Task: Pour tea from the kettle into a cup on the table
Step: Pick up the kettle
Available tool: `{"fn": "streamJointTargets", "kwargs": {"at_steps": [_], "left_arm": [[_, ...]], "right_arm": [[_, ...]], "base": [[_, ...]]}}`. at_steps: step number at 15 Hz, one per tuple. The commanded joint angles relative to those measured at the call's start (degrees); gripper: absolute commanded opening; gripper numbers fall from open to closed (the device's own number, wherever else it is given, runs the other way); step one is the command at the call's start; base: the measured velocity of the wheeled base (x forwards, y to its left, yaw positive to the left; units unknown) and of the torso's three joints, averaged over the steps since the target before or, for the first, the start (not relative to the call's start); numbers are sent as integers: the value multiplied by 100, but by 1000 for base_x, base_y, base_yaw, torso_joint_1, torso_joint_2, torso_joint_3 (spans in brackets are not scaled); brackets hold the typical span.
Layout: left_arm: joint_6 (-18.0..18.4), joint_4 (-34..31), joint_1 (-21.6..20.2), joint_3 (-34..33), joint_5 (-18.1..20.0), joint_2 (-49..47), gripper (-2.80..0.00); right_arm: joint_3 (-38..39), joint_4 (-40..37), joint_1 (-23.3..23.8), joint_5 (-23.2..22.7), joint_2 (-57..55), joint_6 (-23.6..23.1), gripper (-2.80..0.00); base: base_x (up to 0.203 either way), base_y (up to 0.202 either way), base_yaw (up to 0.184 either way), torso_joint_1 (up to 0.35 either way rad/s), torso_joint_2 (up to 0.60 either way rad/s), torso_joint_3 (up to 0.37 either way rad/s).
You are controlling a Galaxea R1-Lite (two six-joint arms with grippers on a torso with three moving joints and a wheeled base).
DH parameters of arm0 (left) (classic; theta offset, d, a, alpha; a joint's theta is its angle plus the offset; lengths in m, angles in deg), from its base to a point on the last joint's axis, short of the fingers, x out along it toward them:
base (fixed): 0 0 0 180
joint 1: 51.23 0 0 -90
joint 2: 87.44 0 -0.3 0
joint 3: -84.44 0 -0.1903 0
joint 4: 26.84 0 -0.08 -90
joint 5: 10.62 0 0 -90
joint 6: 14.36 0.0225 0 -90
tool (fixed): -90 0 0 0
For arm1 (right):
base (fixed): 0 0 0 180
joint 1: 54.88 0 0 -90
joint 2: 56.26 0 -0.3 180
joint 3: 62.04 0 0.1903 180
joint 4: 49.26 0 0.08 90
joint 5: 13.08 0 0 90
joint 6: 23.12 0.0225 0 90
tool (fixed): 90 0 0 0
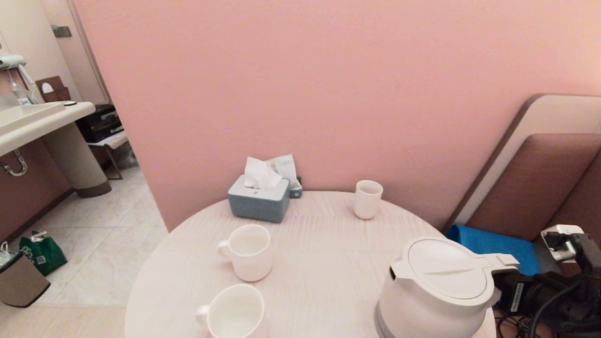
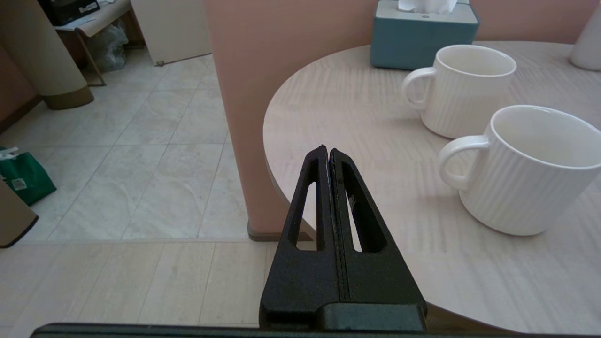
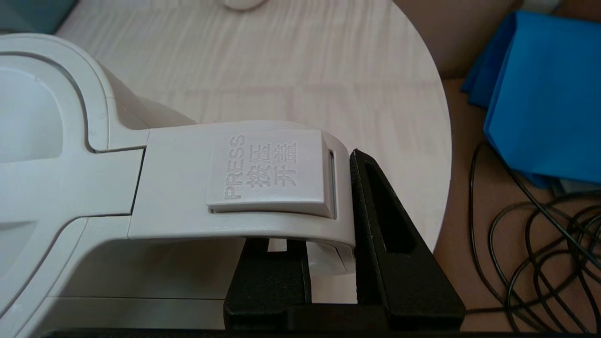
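The white kettle (image 1: pixel 441 286) stands upright at the front right of the pale round table (image 1: pixel 328 234), lid closed, spout pointing left. My right gripper (image 3: pixel 328 256) is shut on the kettle's loop handle (image 3: pixel 244 188), one finger inside the loop and one finger (image 3: pixel 375 220) outside it. Two ribbed white mugs (image 1: pixel 249 251) (image 1: pixel 235 312) stand left of the kettle, and a handleless cup (image 1: pixel 367 199) sits at the back. No tea shows. My left gripper (image 2: pixel 327 151) is shut and empty near the table's left edge (image 2: pixel 277 155), beside the nearer mug (image 2: pixel 530 169).
A grey-blue tissue box (image 1: pixel 259 203) stands at the back of the table against the pink wall. Right of the table lie a blue cloth (image 3: pixel 544 94) and black cables (image 3: pixel 540 263). Tiled floor and a green bag (image 1: pixel 44 253) are to the left.
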Motion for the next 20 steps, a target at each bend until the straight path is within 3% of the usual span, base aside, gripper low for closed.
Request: {"fn": "streamJointTargets", "kwargs": {"at_steps": [1,7,20], "left_arm": [[-2,1,-1,0,1,-3,-280],[-2,1,-1,0,1,0,-280],[-2,1,-1,0,1,-7,-280]], "right_arm": [[-52,14,4,10,90,14,-280],[-623,-1337,7,-13,745,49,-280],[-865,-1794,0,-16,936,85,-280]], "base": [[0,0,0,0,0,0],[0,0,0,0,0,0],[0,0,0,0,0,0]]}}
